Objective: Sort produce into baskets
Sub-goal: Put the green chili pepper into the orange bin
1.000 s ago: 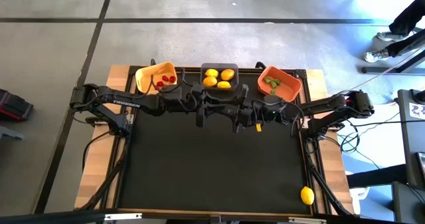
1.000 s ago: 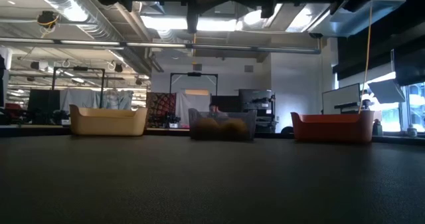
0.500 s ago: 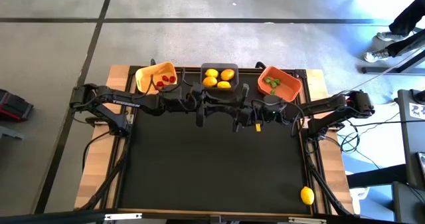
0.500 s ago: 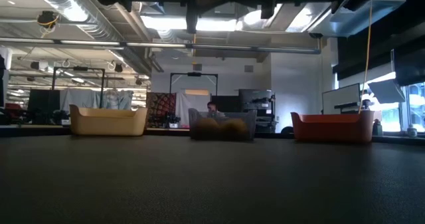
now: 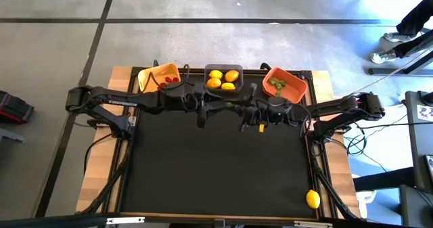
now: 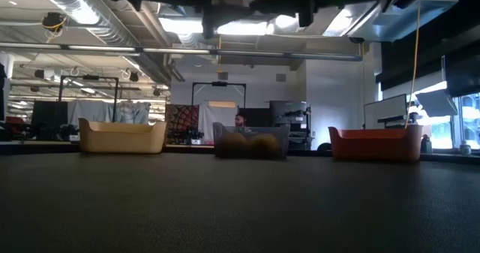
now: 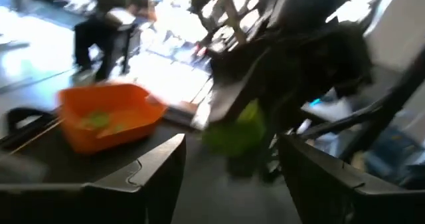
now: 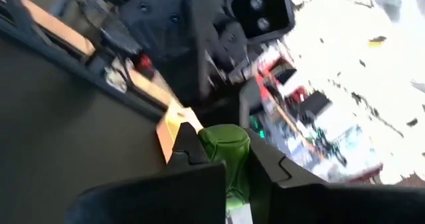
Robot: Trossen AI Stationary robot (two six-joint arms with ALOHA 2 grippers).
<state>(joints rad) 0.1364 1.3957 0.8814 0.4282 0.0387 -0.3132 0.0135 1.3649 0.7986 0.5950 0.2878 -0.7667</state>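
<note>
Vs half a second back: both arms are shifted a little outward, and the two grippers are drawn slightly apart over the 12 o'clock edge of the black mat [image 5: 216, 167]. The rest is unchanged.

The left gripper [image 7: 232, 151] is seen spread wide with nothing between its fingers. The right gripper [image 8: 224, 141] is clamped on a green piece [image 8: 226, 151], held above the mat just in front of the grey basket [image 5: 223, 68]. From the left wrist the same piece is seen as a blurred green lump in the other gripper.

Three baskets are lined up along the far edge:
- yellow basket [image 5: 147, 76] at 11 o'clock, with small red pieces [image 5: 167, 81] inside
- grey basket at 12, with four yellow lemons [image 5: 215, 74] inside
- orange basket [image 5: 292, 79] at 1, with green pieces [image 5: 276, 84] inside

One stray lemon [image 5: 312, 199] is left at the mat's 5 o'clock corner, well apart from everything else: roundish, bright yellow.
</note>
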